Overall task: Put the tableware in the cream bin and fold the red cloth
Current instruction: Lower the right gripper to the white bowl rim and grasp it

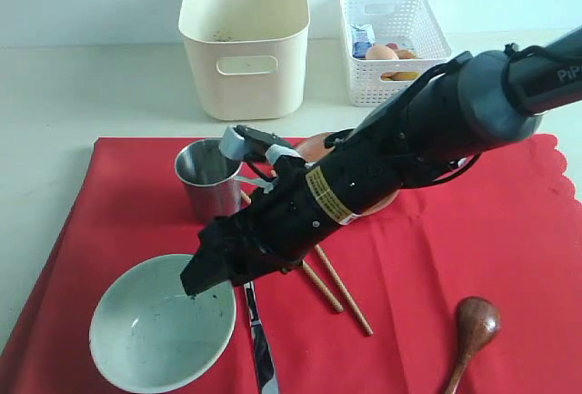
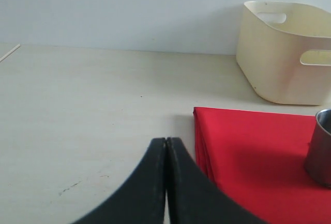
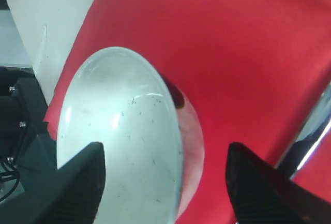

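Exterior view: the right pincer is seen stretched across the middle to the rim of the pale bowl on the red cloth, while the cream bin is found well beyond, nothing visible inside, and the white lattice basket is stocked with an egg and other food. Left wrist view: the left pincer is held clenched on nothing over bare surface beside the cloth's edge. Right wrist view: the fingers are spread and released, the empty bowl's rim is framed between them, ungripped, so this arm is judged nearer for the lift.
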Controlling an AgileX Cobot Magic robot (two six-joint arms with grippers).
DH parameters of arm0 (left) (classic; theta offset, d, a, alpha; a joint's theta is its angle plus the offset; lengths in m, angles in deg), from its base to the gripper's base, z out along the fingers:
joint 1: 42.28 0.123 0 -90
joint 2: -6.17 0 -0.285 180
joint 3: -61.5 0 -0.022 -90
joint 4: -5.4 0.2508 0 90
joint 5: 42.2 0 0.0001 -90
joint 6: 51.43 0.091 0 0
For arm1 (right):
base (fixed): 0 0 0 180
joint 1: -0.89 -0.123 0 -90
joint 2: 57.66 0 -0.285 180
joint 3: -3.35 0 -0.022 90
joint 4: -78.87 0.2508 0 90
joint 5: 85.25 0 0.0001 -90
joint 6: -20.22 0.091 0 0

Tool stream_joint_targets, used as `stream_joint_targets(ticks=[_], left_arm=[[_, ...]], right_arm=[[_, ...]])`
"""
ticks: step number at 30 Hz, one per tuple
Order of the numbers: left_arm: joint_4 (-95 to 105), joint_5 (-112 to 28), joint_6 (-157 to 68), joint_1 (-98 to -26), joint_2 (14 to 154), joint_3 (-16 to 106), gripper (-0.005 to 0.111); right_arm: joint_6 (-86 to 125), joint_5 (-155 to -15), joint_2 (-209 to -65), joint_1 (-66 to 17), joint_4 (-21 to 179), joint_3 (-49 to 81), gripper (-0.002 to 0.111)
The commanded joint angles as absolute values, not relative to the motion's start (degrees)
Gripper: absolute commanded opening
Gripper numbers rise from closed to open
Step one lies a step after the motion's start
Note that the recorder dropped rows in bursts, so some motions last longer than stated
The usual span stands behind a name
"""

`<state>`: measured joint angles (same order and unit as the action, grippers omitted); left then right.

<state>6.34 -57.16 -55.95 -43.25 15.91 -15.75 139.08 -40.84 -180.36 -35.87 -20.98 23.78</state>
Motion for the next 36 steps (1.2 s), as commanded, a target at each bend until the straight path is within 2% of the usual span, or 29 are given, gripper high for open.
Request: stream_joint_targets(ticks=[1,5,11,21,31,36], left_arm=[[5.99,-56.91,-55.66,-43.54,16.21,-15.72,0.001],[5.99,-56.91,-55.66,-43.54,16.21,-15.72,0.001],[5.99,-56.91,-55.66,-43.54,16.21,-15.72,0.001],[5.99,-56.91,-55.66,-43.54,16.21,-15.72,0.001],[5.99,-56.91,-55.66,-43.54,16.21,-15.72,0.001],[5.99,-56.91,-55.66,-43.54,16.21,-15.72,0.001]], right_arm=[[137.82,-40.28,-180.55,-36.07,-21.08,23.61,0.064],[135.43,-39.84,-180.55,-36.07,-21.08,23.61,0.062],[134.39,-39.74,-180.70,-36.07,-21.08,23.61,0.047],[136.04,-39.26,-182.45,-36.07,-21.08,23.61,0.043],[136.17,-39.29,-182.23,-35.96,-21.08,23.61,0.000],[136.33,-38.50,-179.39,-35.96,-21.08,23.50,0.000]])
